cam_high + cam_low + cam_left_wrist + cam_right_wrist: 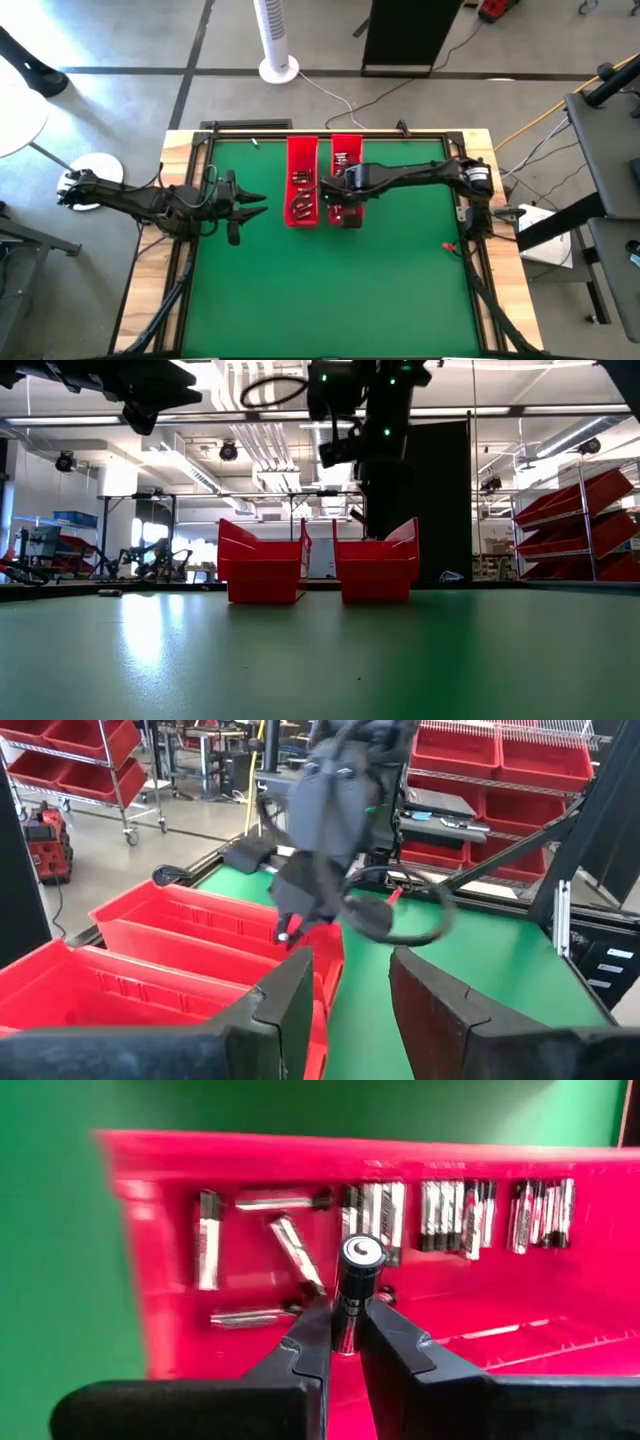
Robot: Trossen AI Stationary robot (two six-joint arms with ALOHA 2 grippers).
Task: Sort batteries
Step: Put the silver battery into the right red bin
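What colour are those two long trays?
Red trays; the low view shows them best.

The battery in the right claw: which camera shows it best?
The right wrist view: the battery stands upright, pinched in the right claw above a red tray. In the high view the arm hides it; the low and left wrist views show no clear battery.

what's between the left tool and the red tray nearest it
Only bare green mat, seen in the high view: the left tool hangs apart from the left red tray.
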